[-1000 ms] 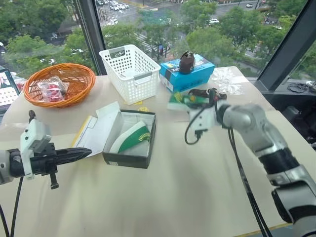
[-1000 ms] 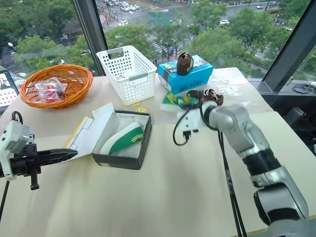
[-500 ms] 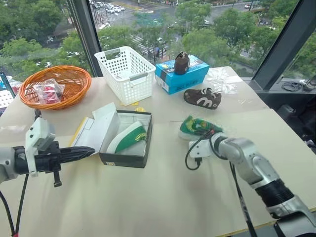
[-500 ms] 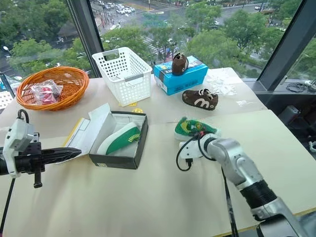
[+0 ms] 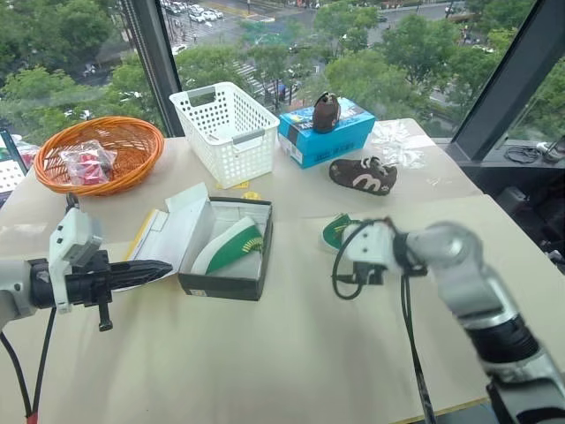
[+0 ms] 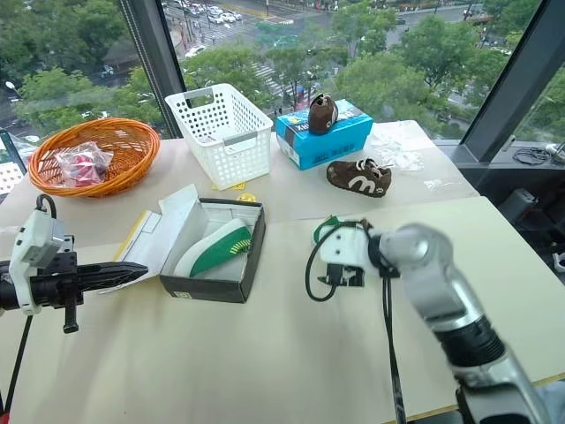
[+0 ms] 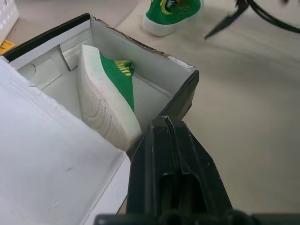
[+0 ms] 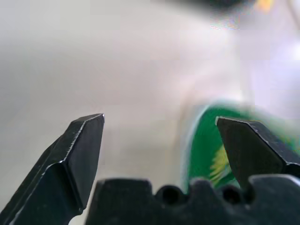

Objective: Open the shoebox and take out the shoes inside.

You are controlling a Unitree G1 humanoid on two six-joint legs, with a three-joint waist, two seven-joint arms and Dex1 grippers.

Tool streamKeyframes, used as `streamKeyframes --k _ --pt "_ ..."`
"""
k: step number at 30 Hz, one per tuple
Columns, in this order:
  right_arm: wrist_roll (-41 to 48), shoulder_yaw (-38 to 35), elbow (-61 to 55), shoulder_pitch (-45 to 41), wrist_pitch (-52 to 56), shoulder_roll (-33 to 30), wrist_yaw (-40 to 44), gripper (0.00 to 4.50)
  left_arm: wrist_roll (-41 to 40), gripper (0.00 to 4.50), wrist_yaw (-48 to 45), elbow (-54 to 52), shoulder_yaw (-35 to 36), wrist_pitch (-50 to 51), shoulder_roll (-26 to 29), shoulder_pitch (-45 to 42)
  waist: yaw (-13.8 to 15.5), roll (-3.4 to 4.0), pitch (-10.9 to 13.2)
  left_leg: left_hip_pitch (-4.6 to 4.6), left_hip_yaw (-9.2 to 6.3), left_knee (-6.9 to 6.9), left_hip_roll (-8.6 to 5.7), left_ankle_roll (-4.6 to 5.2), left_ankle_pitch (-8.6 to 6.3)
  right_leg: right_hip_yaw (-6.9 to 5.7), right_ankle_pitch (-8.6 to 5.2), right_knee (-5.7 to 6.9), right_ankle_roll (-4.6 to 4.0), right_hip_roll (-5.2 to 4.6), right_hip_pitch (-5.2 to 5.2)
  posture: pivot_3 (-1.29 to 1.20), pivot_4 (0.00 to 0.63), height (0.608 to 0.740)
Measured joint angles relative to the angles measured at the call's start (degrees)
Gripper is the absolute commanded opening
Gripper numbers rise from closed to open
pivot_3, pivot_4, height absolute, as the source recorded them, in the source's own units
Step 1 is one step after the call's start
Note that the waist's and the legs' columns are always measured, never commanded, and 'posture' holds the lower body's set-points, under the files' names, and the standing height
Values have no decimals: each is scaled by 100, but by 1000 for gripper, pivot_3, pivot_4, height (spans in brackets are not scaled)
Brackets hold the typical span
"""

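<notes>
The shoebox point(image 5: 221, 281) lies open on the table, its white-lined lid point(image 5: 177, 231) folded back to the left. One of the shoes point(image 5: 231, 248), green with a white sole, lies on its side inside the box. The other green shoe point(image 5: 335, 231) rests on the table right of the box. My right gripper point(image 5: 357, 270) hovers just in front of that shoe, open and holding nothing; the right wrist view has the shoe point(image 8: 208, 150) behind its far finger. My left gripper point(image 5: 164, 266) is shut and points at the lid's near edge from the left.
A white plastic basket point(image 5: 231, 128) and an orange wicker basket point(image 5: 101, 150) holding a red packet stand at the back. A blue box point(image 5: 328, 137) carries one brown shoe point(image 5: 327, 110); another brown shoe point(image 5: 363, 175) lies in front of it. Crumpled clear plastic point(image 5: 397, 141) lies at the back right.
My right gripper brought the green shoe down from near the brown shoe, set it on the table, opened and drew back from it. The left gripper stayed put.
</notes>
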Motion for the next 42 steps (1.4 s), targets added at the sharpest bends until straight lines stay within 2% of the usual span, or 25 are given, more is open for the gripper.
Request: streamKeyframes --k 3,6,8,13,19,21,26,33,38,42 --pt "458 -101 240 -916 -73 201 116 4490 3 0 29 -2 -2 -1 -1 -6 -11 0 0 2 1 -1 3 -1 0 -1 0 1 -1 4 0 0 150 731" --pt "625 137 1145 -2063 -648 875 25 4490 1 0 62 -29 -13 -6 -5 -29 -46 2 1 4 0 -2 8 -5 3 3 6 7 -11 16 -3 0 150 731" --pt "629 399 1617 -2461 -1147 1266 26 4490 2 0 93 -23 -8 -6 -11 -21 -29 2 1 3 1 -2 18 -6 4 -3 5 6 -17 25 -3 0 150 731" --pt "335 1375 3531 -2906 -2743 2130 -40 4490 -3 0 140 -91 23 -4 -52 45 -1 3 2 -8 6 0 7 -8 5 -5 30 3 -55 -1 -4 0 150 731" --pt "-91 1866 5583 -3579 -4439 2663 -183 4490 -18 0 250 -260 248 25 -110 327 -15 4 3 -13 8 2 4 -10 7 -3 28 -7 -48 -7 -4 0 150 731" --pt "-205 1934 6062 -3758 -4770 2831 -294 4490 -29 0 290 -349 328 34 -154 397 -22 5 3 -12 7 -1 9 -38 22 -5 27 -6 -49 -3 -4 0 150 731" --pt "-634 2080 7317 -4134 -5482 3321 -740 4490 -109 0 390 -528 501 63 -183 596 -43 6 4 -12 6 -5 12 -40 22 -4 26 -6 -50 -2 -6 0 150 731" --pt "-1231 2269 8482 -4406 -5781 3921 -1324 4490 -227 0 506 -657 625 168 -195 725 -44 7 4 -6 -2 -5 14 -35 20 -4 26 2 -51 -3 -4 0 150 731" --pt "-1304 2252 8708 -4456 -5792 4007 -1350 3165 -232 0 554 -672 683 206 -194 733 -45 6 3 -2 -2 -4 12 -28 16 -3 26 5 -51 -5 -1 0 150 731" --pt "-1308 2175 8769 -4451 -5834 4009 -1434 1751 -236 0 556 -682 683 246 -194 734 -43 7 4 -2 -8 -4 16 -31 17 -5 25 12 -50 -1 -2 0 150 731"
